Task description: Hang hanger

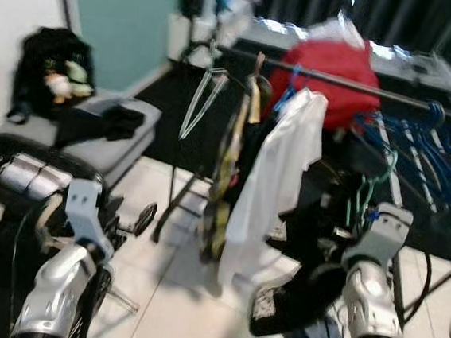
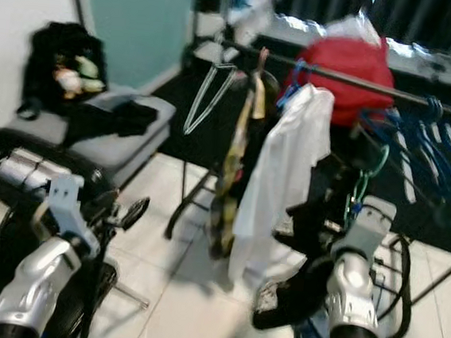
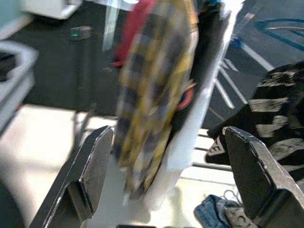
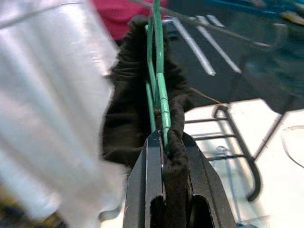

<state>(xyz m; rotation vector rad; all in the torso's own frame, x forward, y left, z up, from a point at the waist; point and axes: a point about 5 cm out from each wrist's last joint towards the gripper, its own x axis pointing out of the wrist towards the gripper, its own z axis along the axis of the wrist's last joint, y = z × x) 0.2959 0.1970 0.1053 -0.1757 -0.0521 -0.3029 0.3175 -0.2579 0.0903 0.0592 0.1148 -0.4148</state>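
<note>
Right hand (image 4: 164, 142) raised and clamped tight; left hand (image 3: 166, 171) raised, fingers spread wide.

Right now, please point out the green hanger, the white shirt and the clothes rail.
green hanger (image 4: 159, 76): right wrist view, on its wire above the shut jaws.
white shirt (image 1: 277, 174): left eye view, on its front panel.
clothes rail (image 1: 392, 93): left eye view, on the bare bar.
</note>
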